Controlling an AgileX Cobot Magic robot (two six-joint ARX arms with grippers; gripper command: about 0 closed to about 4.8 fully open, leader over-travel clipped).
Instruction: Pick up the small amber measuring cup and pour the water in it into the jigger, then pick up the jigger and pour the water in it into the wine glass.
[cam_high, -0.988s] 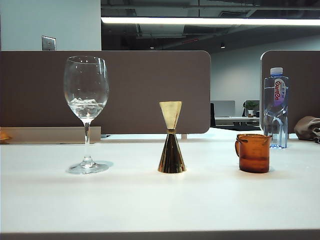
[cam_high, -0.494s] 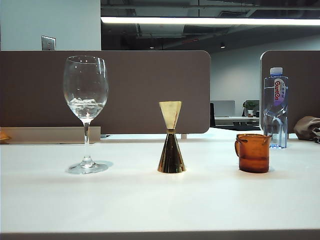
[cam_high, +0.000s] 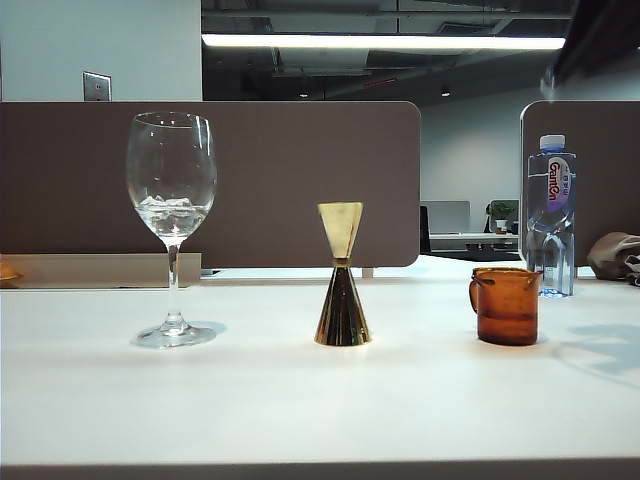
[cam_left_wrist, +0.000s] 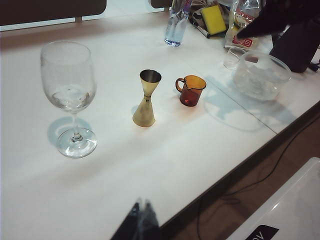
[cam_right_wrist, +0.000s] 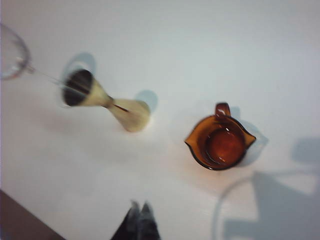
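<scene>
The small amber measuring cup (cam_high: 507, 306) stands upright on the white desk (cam_high: 300, 400), a squat thing of translucent orange-brown glass with a loop handle and pour lips pinched out on either side of its rim; from above, in the right wrist view, its round bottom glows a deeper red-brown (cam_right_wrist: 220, 143). Near it, toward the middle of the desk, the jigger (cam_high: 343, 275) stands upright too, an hourglass of shiny gold metal, its pale upper cone matte-looking and the lower cone dark and mirror-like. Well apart on the far side of that is the wine glass (cam_high: 172, 226), tall, clear, on a thin stem and flat round foot, with a little clear water (cam_high: 172, 210) low in its rounded bowl. Behind the cup a clear plastic water bottle (cam_high: 551, 214) with a blue label stands upright by a brown partition (cam_high: 280, 180). The right gripper (cam_right_wrist: 139, 212) hangs high above the desk off to the right of the cup, away from the jigger, its dark fingers pressed together on nothing. The left gripper (cam_left_wrist: 141, 210) sits back at the desk's near edge, well away from all three vessels, fingers likewise clenched and empty. A clear glass bowl (cam_left_wrist: 262, 75) sits off beyond the cup.
</scene>
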